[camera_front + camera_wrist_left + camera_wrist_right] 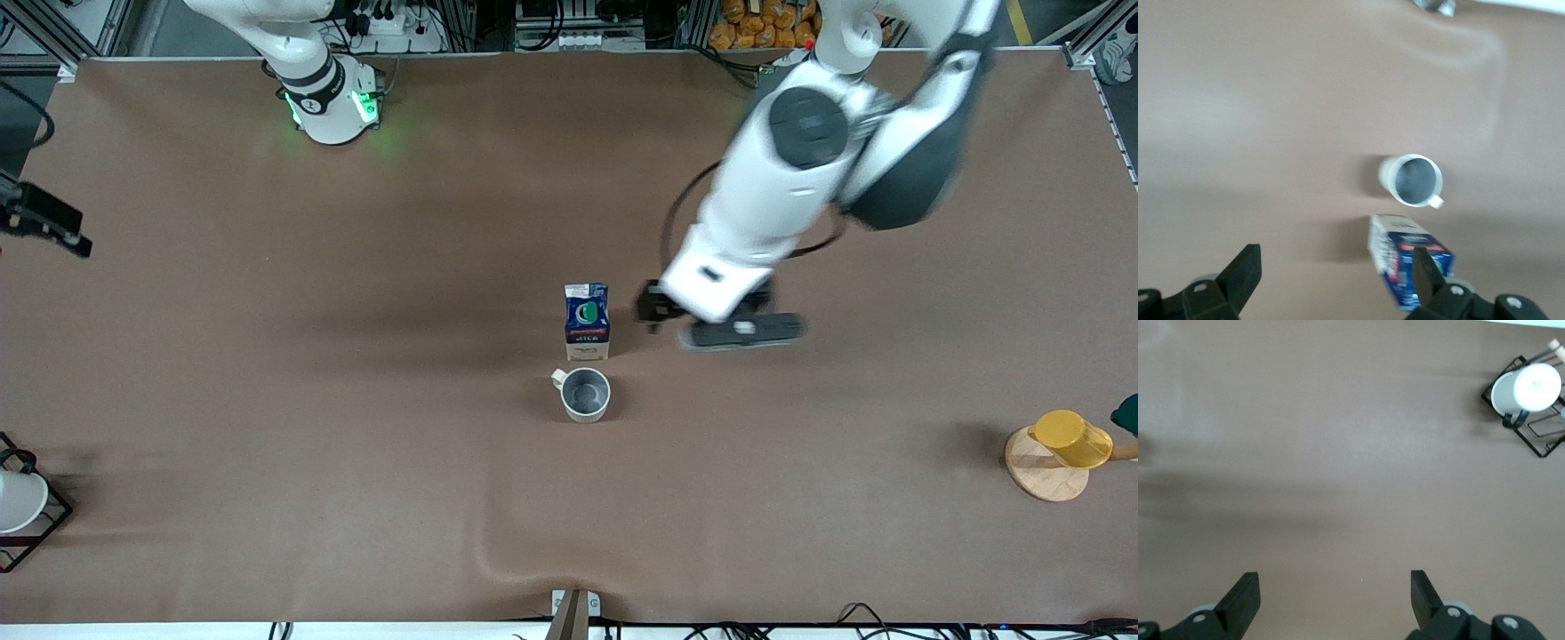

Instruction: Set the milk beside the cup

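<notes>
The milk (587,322) stands upright in the middle of the table, blue with a green-and-white round mark. The cup (585,394), pale grey-white with a small handle, stands just nearer the front camera than the milk, with a small gap between them. My left gripper (656,309) is open and empty, over the table beside the milk, toward the left arm's end. In the left wrist view the milk (1408,263) lies behind one finger of the left gripper (1336,257), partly in the gap, and the cup (1411,180) is past it. My right gripper (1335,583) is open and empty over bare table.
A yellow cup (1071,437) lies on a round wooden stand (1042,478) at the left arm's end. A black wire rack (36,533) with a white cup (1527,387) stands at the right arm's end. The table cover has a wrinkle (498,551) near the front edge.
</notes>
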Tool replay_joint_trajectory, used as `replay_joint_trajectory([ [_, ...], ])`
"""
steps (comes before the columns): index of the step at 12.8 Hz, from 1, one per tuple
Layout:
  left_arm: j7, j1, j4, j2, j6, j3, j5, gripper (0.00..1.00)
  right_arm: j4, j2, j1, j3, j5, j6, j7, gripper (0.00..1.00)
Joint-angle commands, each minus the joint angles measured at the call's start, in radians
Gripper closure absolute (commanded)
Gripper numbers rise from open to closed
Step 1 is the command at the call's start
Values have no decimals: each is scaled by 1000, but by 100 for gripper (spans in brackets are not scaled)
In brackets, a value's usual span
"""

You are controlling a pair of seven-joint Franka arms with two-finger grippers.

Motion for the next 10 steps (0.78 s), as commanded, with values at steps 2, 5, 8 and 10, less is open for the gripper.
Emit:
replay_joint_trajectory([
  [2, 147, 86, -42, -141, -181, -7, 21, 0, -109, -119, 30, -4, -6, -56, 85, 0],
  [5, 264, 196, -93, -208, -207, -13, 10, 0, -106, -118, 115, -72, 0, -78, 99, 0],
  [8, 394, 276, -209, -319, -209, -3, 3, 0, -98, -110, 106, -75, 3, -76, 98, 0],
  [10, 411, 291, -266, -377, -209, 43, -29, 0, -92, -110, 107, -75, 2, -75, 85, 0],
])
